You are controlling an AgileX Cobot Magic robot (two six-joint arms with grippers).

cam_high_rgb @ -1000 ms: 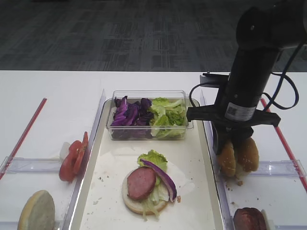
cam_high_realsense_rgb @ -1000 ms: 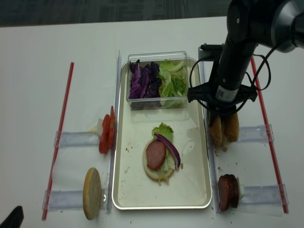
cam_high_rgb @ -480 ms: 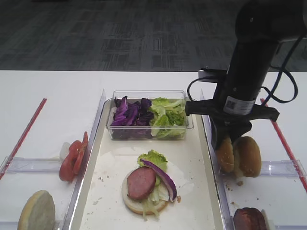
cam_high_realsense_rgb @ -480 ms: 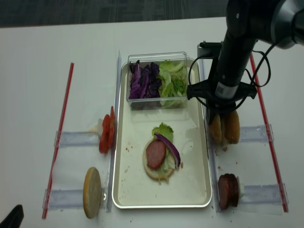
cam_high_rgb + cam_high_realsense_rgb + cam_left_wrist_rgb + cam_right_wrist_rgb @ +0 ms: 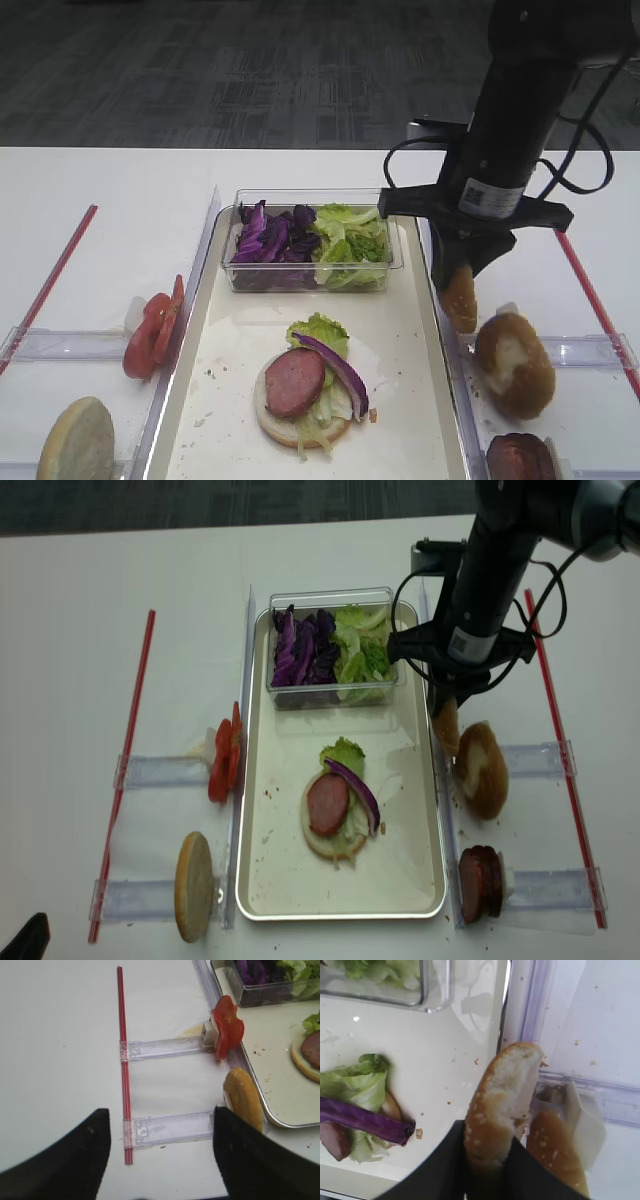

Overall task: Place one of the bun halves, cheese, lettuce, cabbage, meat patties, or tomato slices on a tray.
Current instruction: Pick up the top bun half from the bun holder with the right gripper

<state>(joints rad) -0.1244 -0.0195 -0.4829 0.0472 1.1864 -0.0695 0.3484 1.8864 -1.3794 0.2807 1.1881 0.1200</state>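
My right gripper (image 5: 462, 290) is shut on a sesame-seeded bun top (image 5: 502, 1100), held on edge just above the right rim of the silver tray (image 5: 420, 420). From above, the gripper (image 5: 447, 712) hangs at that same rim. On the tray lies a bun bottom with a meat patty (image 5: 295, 382), lettuce and a cabbage strip. Another bun half (image 5: 515, 362) lies on the right rack. Tomato slices (image 5: 227, 1027) stand left of the tray. More meat patties (image 5: 480, 883) sit at the right front. My left gripper (image 5: 160, 1152) is open over bare table. No cheese shows.
A clear box (image 5: 312, 240) of cabbage and lettuce stands at the tray's far end. A pale bun half (image 5: 75, 440) leans on the left front rack (image 5: 170, 1127). Red strips (image 5: 123, 1060) run along both outer sides of the table.
The right gripper has risen and shifted left toward the tray with the seeded bun top. The bun half that leaned beside it has tipped over toward the front of the rack.
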